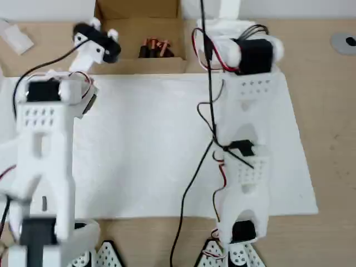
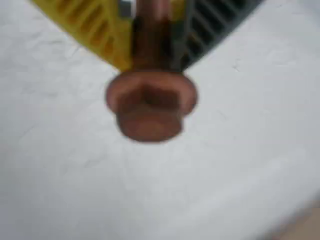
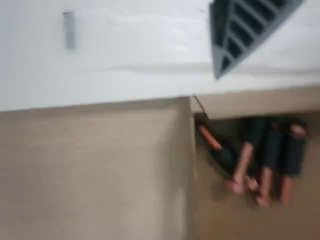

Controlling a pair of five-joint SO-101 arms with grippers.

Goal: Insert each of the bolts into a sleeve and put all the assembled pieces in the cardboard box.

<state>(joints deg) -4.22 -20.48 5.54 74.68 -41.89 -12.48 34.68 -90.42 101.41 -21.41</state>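
left end effector [image 2: 152, 62] is pinching a copper bolt [image 2: 150, 107] by the shank, its head poking out over the white mat [image 1: 156, 144] on the worktop [image 1: 334, 111]. right end effector [image 3: 225, 55] is beside the cardboard box [image 1: 139, 65] at the far edge, and i can't tell if it's spread or pressed together. in the box, bolts in black sleeves [image 1: 154, 48] lie side by side.

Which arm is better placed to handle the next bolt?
Right, probably: the left gripper holds a bolt by the shaft above the white mat; the right gripper hangs by the cardboard box.
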